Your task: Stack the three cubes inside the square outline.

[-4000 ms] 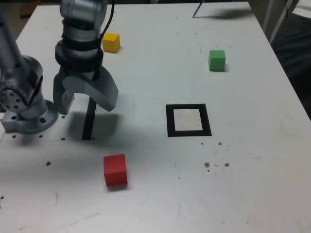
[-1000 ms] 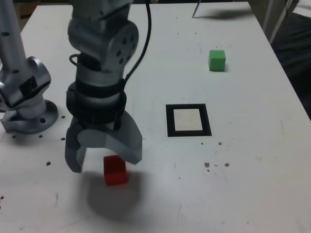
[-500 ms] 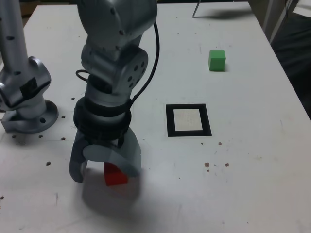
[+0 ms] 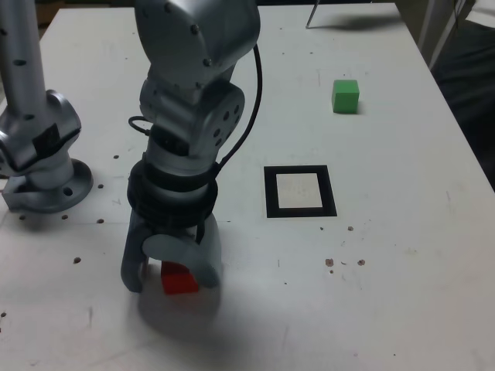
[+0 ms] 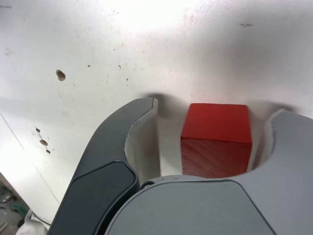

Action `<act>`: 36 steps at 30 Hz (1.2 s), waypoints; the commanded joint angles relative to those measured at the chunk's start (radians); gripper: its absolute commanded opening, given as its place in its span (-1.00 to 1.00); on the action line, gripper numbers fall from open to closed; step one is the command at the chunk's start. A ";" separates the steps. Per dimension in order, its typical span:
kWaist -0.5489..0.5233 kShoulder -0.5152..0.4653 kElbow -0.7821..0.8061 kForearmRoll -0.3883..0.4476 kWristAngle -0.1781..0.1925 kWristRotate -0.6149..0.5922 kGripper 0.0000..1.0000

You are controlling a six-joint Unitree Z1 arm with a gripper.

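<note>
Surface: white table with small dark specks and a few screw holes; it fills both views.
Gripper: grey two-jaw gripper pointing down at the table near the exterior view's lower left, its tips at or just above the surface.
Jaw state: the jaws straddle the red cube. In the wrist view a pale gap shows between one jaw and the cube's side, and the other jaw sits right by the opposite side, contact unclear. The gripper is partly open, not clamped on the cube.
Red cube: rests on the table between the jaws; its top face and one side face show in the wrist view. In the exterior view only its lower part shows under the gripper body.
Arm: grey arm rises from the gripper toward the top of the exterior view, with a black cable looping along it.
Base: round grey arm mount stands on the table at the exterior view's left edge.
Square outline: black tape frame with a pale centre, lying flat to the exterior view's right of the gripper, nothing inside it.
Green cube: sits farther back and to the exterior view's right, well apart from the frame.
Yellow cube: cannot be seen in either view.
</note>
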 commanded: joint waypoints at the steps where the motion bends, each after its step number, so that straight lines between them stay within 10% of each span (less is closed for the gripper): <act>1: 0.002 0.002 -0.004 0.001 0.008 -0.002 -0.27; 17: 0.002 -0.008 -0.009 0.006 0.027 -0.002 -0.34; 36: 0.154 -0.031 -0.169 0.195 0.153 0.162 -0.34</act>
